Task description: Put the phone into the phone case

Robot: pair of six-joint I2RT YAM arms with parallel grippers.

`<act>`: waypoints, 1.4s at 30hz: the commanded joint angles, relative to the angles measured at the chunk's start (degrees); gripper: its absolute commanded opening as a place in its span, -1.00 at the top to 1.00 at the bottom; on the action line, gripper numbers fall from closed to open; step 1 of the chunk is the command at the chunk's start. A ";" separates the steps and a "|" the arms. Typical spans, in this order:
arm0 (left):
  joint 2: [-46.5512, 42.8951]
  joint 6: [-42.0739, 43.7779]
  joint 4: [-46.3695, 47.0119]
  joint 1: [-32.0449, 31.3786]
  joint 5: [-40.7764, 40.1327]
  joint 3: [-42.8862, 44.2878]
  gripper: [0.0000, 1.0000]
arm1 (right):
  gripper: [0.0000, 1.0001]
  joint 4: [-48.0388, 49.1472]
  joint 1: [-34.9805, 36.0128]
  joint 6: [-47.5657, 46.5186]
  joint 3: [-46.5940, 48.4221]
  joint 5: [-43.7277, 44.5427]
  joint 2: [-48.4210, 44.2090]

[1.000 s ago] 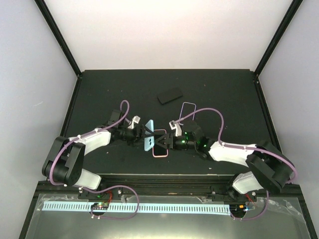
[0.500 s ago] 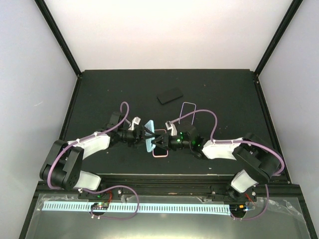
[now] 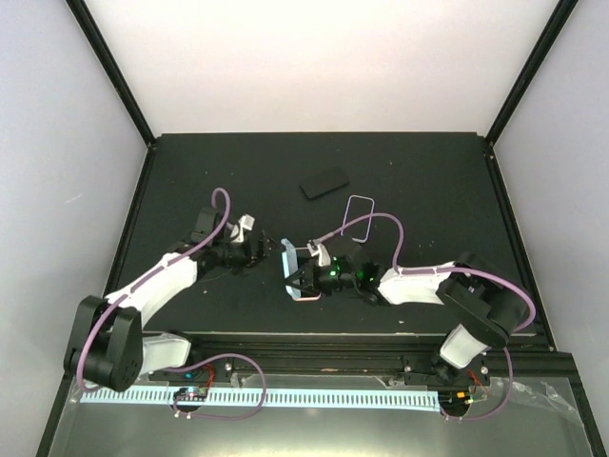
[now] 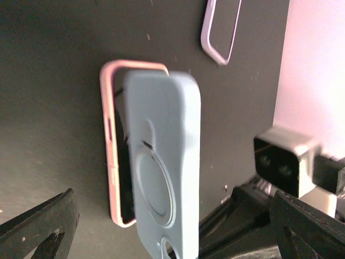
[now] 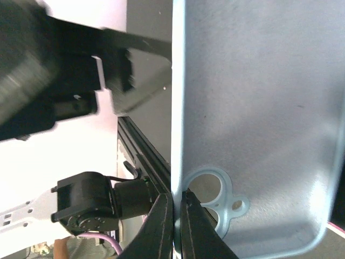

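Seen from above, a dark surface (image 3: 190, 171) fills the middle of the frame, with two arms reaching in from the lower edge toward its centre. The phone (image 3: 324, 182), a black slab, lies flat on the upper centre of the surface, well apart from both arms. Just below and to the right of it lies a pale lilac case (image 3: 359, 211), seen as an outline. At the centre, the right claw (image 3: 304, 276) is clenched on a light blue case (image 3: 288, 262), holding it tilted up on edge. The right wrist view shows its two fingers (image 5: 161, 226) pinching the case's thin wall beside the camera cut-out. A pink case (image 3: 306, 291) lies flat on the surface directly beneath; in the left wrist view the blue case overlaps most of it, leaving the pink rim showing on the left and along the top, with a strip of the inside. The left claw (image 3: 262, 249) sits just left of the blue case, released, its fingers spread wide and not touching anything.
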 commanded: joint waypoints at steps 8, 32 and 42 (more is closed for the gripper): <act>-6.12 9.88 -14.81 12.66 -4.56 4.67 -0.87 | 0.98 -7.64 4.75 1.17 9.14 3.38 4.46; -2.59 10.05 -9.95 13.24 -3.73 0.08 -0.68 | 0.98 -40.59 6.86 2.55 22.83 28.09 15.80; -2.23 10.73 -9.43 13.25 -2.68 -0.95 -0.68 | 0.98 -41.21 5.74 -0.43 19.26 30.14 13.83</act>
